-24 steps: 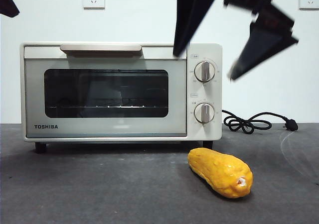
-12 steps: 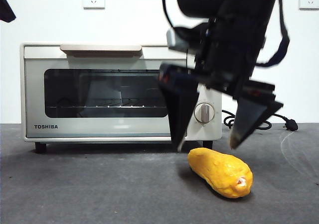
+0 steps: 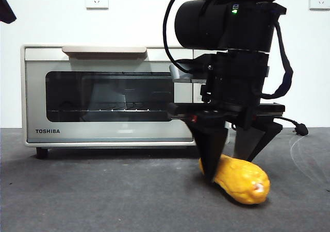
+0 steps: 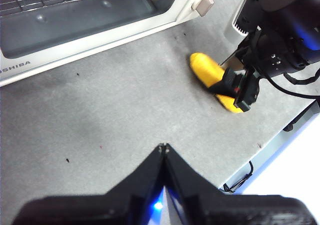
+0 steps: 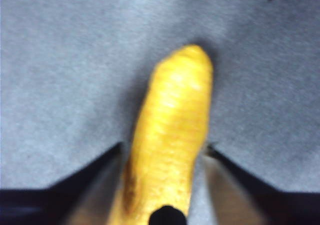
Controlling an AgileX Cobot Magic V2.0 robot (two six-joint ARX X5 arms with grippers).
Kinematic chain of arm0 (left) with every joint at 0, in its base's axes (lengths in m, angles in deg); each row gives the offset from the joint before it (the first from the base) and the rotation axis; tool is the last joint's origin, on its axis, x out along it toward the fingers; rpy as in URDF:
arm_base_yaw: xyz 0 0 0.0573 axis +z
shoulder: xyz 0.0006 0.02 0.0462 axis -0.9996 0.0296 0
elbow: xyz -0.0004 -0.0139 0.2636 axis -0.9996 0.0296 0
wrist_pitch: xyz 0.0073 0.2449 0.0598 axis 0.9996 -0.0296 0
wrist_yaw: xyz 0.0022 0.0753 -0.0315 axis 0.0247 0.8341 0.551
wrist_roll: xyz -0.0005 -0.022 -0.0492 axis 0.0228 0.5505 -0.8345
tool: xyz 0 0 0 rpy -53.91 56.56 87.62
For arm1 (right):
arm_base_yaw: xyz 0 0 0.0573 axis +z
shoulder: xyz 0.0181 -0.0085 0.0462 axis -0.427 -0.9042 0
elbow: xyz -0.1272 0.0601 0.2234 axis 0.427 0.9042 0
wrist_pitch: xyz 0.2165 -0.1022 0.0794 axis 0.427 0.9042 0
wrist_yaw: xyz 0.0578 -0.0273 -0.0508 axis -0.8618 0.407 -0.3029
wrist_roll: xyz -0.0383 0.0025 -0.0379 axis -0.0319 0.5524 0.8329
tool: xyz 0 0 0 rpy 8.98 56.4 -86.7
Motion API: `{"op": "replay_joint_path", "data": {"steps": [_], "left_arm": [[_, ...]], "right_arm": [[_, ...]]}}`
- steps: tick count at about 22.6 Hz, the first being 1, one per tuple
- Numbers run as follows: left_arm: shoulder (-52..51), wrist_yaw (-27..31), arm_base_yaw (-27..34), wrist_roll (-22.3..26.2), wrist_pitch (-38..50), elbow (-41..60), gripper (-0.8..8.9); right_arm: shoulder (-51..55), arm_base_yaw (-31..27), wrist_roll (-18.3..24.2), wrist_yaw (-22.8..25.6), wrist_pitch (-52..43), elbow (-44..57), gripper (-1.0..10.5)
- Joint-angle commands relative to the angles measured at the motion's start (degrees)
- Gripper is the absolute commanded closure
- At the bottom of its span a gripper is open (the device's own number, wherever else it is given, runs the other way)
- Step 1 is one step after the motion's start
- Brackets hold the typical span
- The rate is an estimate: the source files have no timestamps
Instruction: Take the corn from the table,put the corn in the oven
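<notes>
The yellow corn (image 3: 242, 180) lies on the dark grey table (image 3: 103, 191), in front of the oven's right end. My right gripper (image 3: 229, 167) has come down from above and is shut on the corn (image 5: 172, 135), one black jaw against each side of its middle (image 5: 164, 147). The cob still rests on the table. The cream TOSHIBA oven (image 3: 108, 103) stands behind with its door closed. In the left wrist view the corn (image 4: 205, 70) shows under the right gripper (image 4: 240, 85), while my left gripper (image 4: 162, 147) hangs shut and empty above bare table, away from the corn.
A black cord (image 3: 258, 126) lies coiled on the table right of the oven. The oven's knobs (image 3: 211, 117) sit behind the right arm. The table edge (image 4: 270, 135) runs close in front of the corn. The left arm shows as a black tip (image 3: 5, 7) at the top left corner.
The right arm came down from above the oven to the corn, and its jaws went from wide open to closed against the cob, which shifted slightly to the right.
</notes>
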Motion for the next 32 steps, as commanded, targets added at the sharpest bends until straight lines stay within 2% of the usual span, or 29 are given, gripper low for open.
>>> {"op": "replay_joint_path", "data": {"steps": [1,4,7,11,16,21,29,32], "left_arm": [[0.04,-0.11,-0.13,0.68,1.07,-0.09,8.19],[0.39,-0.15,-0.13,-0.13,5.86,-0.09,8.19],[1.05,-0.35,-0.13,-3.08,12.92,-0.09,8.19],[2.8,-0.35,-0.13,-6.97,24.68,-0.09,8.19],[6.95,-0.35,-0.15,-10.84,38.49,-0.09,8.19],[11.08,-0.35,-0.39,-11.58,42.18,-0.79,8.19],[18.16,-0.35,-3.91,-11.32,41.9,-4.9,8.19],[20.59,-0.24,-5.44,-10.47,39.21,-7.13,8.19]], "right_arm": [[-0.5,0.11,-0.37,-0.66,0.63,-0.09,9.6],[-0.09,0.11,0.33,-4.42,2.58,-1.07,9.6],[2.49,0.11,0.37,-9.16,2.91,-1.14,9.6],[10.54,0.11,0.31,-13.7,2.84,-1.14,9.6],[24.74,0.11,-0.5,-14.32,2.91,-1.99,9.6],[32.74,0.11,-1.51,-14.32,3.78,-4.66,9.6],[38.58,0.11,-1.84,-14.08,8.33,-9.77,9.6],[39.26,0.11,-1.7,-13.62,10.1,-10.97,9.6]]}}
